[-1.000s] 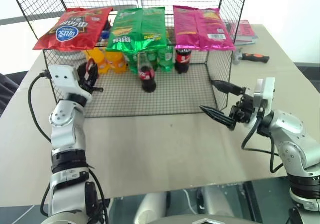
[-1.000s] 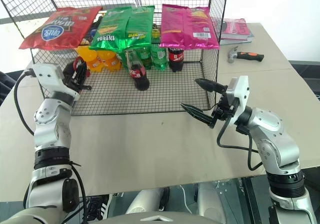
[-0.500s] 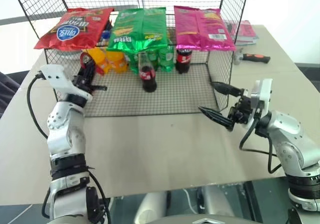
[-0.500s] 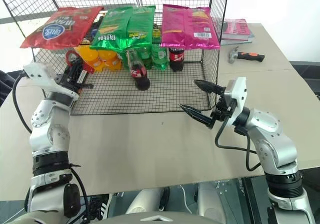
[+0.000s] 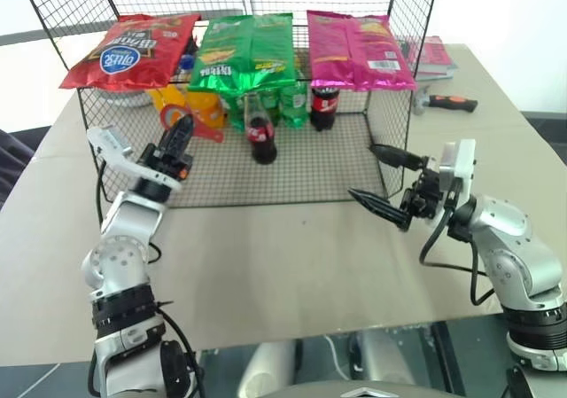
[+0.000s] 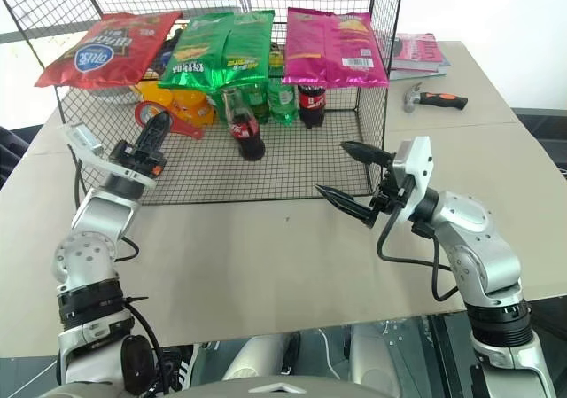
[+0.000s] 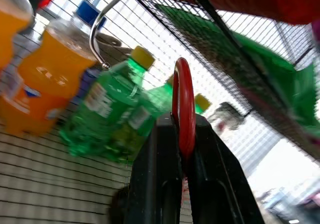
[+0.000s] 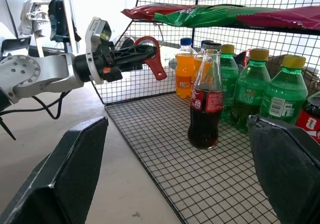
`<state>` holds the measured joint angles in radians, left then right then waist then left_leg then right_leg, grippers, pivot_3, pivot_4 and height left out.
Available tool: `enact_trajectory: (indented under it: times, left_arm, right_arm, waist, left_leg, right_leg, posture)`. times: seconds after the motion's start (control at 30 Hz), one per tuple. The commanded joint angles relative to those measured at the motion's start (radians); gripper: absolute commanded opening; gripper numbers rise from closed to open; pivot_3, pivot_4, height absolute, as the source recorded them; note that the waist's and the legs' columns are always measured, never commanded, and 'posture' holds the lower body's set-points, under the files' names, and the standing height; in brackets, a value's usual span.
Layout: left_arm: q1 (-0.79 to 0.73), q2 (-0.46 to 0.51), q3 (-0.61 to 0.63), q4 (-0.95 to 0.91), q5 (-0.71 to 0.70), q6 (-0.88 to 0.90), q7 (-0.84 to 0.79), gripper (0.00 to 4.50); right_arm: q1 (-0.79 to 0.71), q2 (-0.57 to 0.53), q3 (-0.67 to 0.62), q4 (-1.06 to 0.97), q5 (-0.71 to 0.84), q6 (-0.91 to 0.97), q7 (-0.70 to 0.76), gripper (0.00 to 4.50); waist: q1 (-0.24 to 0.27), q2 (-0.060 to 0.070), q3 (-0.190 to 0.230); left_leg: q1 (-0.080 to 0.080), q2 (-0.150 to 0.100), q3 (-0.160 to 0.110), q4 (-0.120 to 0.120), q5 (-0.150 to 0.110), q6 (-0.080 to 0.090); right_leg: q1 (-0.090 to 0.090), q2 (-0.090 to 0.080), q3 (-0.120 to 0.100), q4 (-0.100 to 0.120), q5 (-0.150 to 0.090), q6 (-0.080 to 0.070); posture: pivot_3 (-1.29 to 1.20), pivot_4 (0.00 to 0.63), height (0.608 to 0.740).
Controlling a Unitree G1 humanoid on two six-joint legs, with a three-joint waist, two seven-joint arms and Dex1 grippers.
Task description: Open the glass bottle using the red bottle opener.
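Left pincer (image 5: 180, 137) clenched on the flat red bottle opener (image 5: 188, 121), held raised at the left front edge of the black wire-mesh rack (image 5: 301, 172). Ring head of the opener sits up by the fingertips; the tapering handle angles out to the right, toward the rack interior. In the left wrist view the red ring (image 7: 183, 104) stands edge-on between the two black fingers (image 7: 155, 169).

Right pincer (image 5: 383, 183) released, jaws wide apart, hovering just outside the rack's near right corner, fingertips pointing left. Nothing between its fingers.

Small contoured clear-glass cola bottle (image 5: 260, 130) with dark liquid and a red label stands upright on the rack's mesh floor, roughly centre, a little nearer than the row of other drinks. It stands well apart from both pincers. In the right wrist view the bottle (image 8: 205, 104) is upright, cap on, with the opener in the air to its left.

Behind it along the far side: orange soda bottles (image 5: 190, 105), green soda bottles (image 5: 288, 103), a squat dark cola bottle (image 5: 324, 105).

On the rack's top shelf: red crisp bag (image 5: 131, 50), green crisp bag (image 5: 244, 50), pink crisp bag (image 5: 357, 49).

Beige tabletop (image 5: 292, 265) carries the rack. Far right on it: an orange-and-black-handled tool (image 5: 447, 103) and a stack of books (image 5: 431, 55).
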<state>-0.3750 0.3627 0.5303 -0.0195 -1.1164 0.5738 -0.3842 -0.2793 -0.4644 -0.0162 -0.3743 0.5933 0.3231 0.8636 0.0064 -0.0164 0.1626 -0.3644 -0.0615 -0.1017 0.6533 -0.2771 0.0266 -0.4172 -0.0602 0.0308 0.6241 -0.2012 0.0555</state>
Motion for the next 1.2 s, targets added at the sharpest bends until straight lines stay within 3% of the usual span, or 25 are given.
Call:
enact_trajectory:
  times: [0.03, 0.2, 0.43, 0.53, 0.67, 0.97, 1.07, 1.2]
  left_arm:
    - [-0.013, -0.006, 0.051, -0.053, -0.174, 0.072, 0.026, 0.04]
    - [-0.020, -0.016, 0.042, -0.071, -0.383, 0.179, 0.056, 0.04]
    - [-0.008, 0.024, -0.113, -0.090, -0.494, 0.386, -0.024, 0.04]
    - [-0.018, 0.082, -0.215, -0.095, -0.449, 0.488, -0.138, 0.04]
    - [-0.058, 0.127, -0.331, -0.066, -0.328, 0.522, -0.263, 0.04]
    - [-0.106, 0.162, -0.450, 0.010, -0.080, 0.470, -0.495, 0.04]
    - [-0.105, 0.158, -0.451, 0.016, -0.040, 0.458, -0.530, 0.00]
    - [-0.108, 0.130, -0.424, 0.029, -0.019, 0.443, -0.537, 0.00]
  right_arm:
    - [-0.013, 0.004, -0.009, -0.022, 0.003, -0.020, -0.006, 4.50]
    - [-0.014, 0.001, 0.004, -0.030, 0.005, 0.023, -0.032, 4.50]
    - [-0.064, -0.097, 0.104, -0.076, 0.065, 0.383, -0.089, 4.50]
    - [-0.120, -0.112, 0.134, -0.072, 0.136, 0.589, -0.123, 4.50]
    - [-0.201, -0.053, 0.139, -0.064, 0.278, 0.757, -0.132, 4.50]
    - [-0.304, 0.042, 0.105, -0.036, 0.447, 0.951, -0.201, 4.50]
    - [-0.311, 0.055, 0.107, -0.042, 0.474, 0.983, -0.226, 3.74]
    - [-0.322, 0.051, 0.123, -0.040, 0.467, 1.003, -0.232, 1.75]
  waist:
    - [0.000, 0.000, 0.000]
    - [0.001, 0.000, 0.000]
    - [0.001, 0.000, 0.000]
    - [-0.006, 0.000, 0.000]
    - [-0.016, 0.000, 0.000]
    - [-0.018, 0.000, 0.000]
    - [-0.018, 0.000, 0.000]
    - [-0.018, 0.000, 0.000]
  left_leg:
    - [0.000, 0.000, 0.000, 0.000, 0.000, 0.000]
    - [0.000, 0.000, 0.000, 0.000, 0.000, 0.000]
    - [0.000, -0.001, 0.000, 0.000, 0.000, -0.001]
    - [0.000, -0.001, 0.000, 0.000, 0.001, -0.001]
    - [0.000, -0.001, 0.000, 0.000, 0.001, -0.001]
    - [0.000, -0.001, 0.000, 0.000, 0.001, -0.001]
    - [-0.001, -0.001, 0.000, 0.000, 0.000, -0.001]
    - [-0.006, -0.002, 0.000, 0.000, 0.001, -0.001]
  right_leg:
    - [0.000, 0.000, 0.000, 0.000, 0.000, 0.000]
    - [0.000, 0.000, 0.000, 0.000, 0.000, 0.000]
    - [0.000, 0.000, 0.000, 0.000, 0.000, 0.000]
    - [0.000, 0.001, 0.000, 0.001, 0.000, 0.000]
    - [0.000, 0.001, 0.000, 0.001, 0.000, -0.001]
    - [0.000, 0.001, 0.000, 0.000, 0.000, -0.001]
    - [-0.001, 0.000, 0.000, -0.001, 0.000, -0.001]
    - [-0.006, -0.002, 0.000, 0.000, 0.000, 0.000]
  posture:
    - [0.00, 0.150, 0.740]
    - [0.00, 0.150, 0.740]
    - [0.00, 0.150, 0.740]
    - [0.00, 0.150, 0.740]
    - [0.00, 0.150, 0.740]
    - [0.00, 0.150, 0.740]
    - [0.00, 0.150, 0.740]
    - [0.00, 0.150, 0.740]
